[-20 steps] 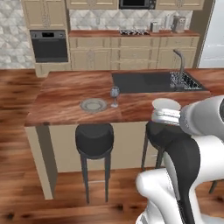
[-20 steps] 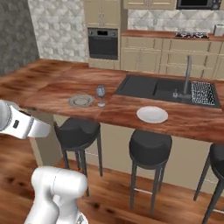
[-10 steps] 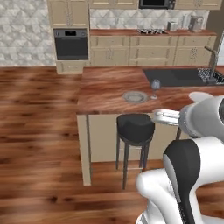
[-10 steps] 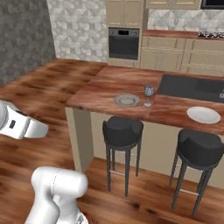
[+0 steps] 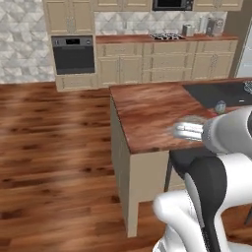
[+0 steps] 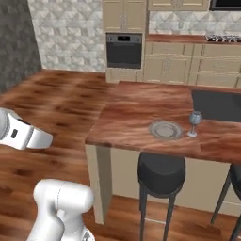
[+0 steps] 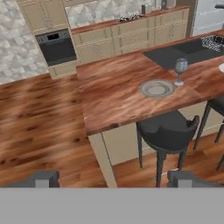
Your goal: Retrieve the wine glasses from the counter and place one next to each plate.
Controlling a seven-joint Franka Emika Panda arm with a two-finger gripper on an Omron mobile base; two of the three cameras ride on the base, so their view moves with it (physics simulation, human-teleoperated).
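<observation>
Translucent blue-grey wine glass (image 6: 195,123) is being stood right of the ringed grey plate (image 6: 165,129); gripper (image 7: 113,178) is being held released.

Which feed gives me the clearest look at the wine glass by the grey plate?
The hand view: the glass stands whole, bowl to foot, just right of the plate. The right base view shows it whole too, but smaller. In the left base view the arm hides most of it.

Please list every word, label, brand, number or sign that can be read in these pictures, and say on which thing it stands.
None can be read.
The oven has a small display, too blurred to read.
The grey plate, wine glass and counter carry no writing.
</observation>
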